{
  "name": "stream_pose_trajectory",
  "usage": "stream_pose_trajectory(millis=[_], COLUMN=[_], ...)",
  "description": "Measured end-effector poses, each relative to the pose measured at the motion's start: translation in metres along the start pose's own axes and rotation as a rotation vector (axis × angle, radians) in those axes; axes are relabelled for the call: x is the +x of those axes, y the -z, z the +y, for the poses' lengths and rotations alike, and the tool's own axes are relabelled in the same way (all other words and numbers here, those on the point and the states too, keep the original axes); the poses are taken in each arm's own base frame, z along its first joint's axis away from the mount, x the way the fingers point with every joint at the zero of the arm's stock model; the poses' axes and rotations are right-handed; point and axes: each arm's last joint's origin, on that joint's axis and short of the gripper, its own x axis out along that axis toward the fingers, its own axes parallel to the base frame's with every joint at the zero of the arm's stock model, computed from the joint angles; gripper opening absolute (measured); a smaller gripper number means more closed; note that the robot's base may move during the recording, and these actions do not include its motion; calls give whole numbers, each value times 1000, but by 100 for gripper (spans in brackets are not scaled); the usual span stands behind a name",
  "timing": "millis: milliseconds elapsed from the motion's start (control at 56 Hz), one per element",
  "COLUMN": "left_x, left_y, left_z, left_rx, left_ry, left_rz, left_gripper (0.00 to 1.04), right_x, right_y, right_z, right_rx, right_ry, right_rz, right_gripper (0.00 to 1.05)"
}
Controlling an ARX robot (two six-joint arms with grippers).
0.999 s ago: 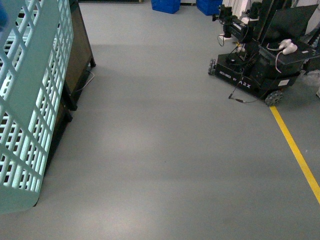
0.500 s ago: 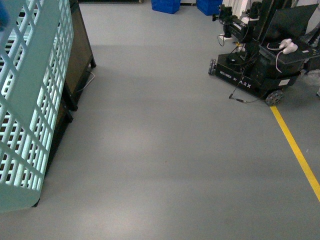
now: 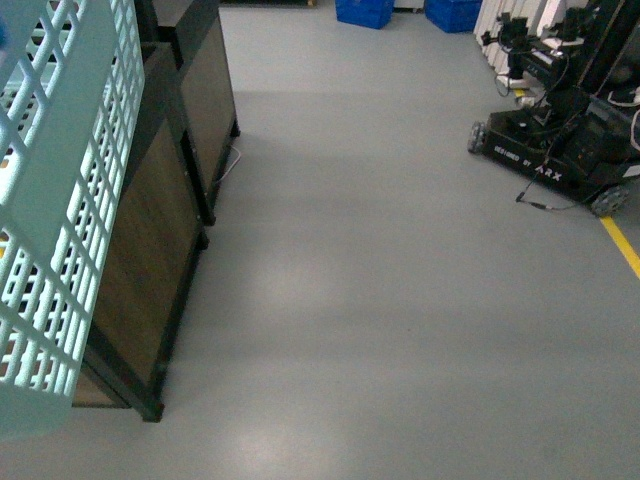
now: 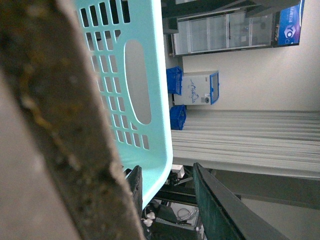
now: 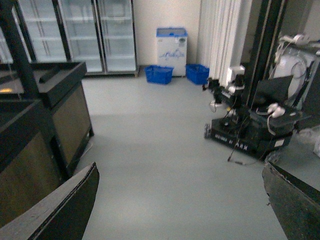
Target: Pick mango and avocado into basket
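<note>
Basket (image 3: 70,200): hung close at left, beside dark stands (image 3: 150,260). Mango, avocado: not in view, both apparently yet to be picked. Right claw (image 5: 180,210): gaped wide, empty. Left claw (image 4: 165,172): holding the basket.

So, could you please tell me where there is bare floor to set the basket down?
The widest bare floor lies between the wooden display stands on the left and the parked robot base and yellow line on the right. It is crowded at far left, where the basket fills the view before the stands.
</note>
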Motion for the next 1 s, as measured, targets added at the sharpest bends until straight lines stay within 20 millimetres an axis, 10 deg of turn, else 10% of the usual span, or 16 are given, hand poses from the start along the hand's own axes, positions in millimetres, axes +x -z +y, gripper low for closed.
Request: stream_pose_trajectory(millis=[999], left_x=[0], left_y=[0], left_z=[0], left_rx=[2], left_ry=[0], left_rz=[3], left_gripper=[33], right_x=[0], right_y=[0], right_z=[0], right_rx=[0], right_ry=[3], right_rz=[-2], right_gripper=[97])
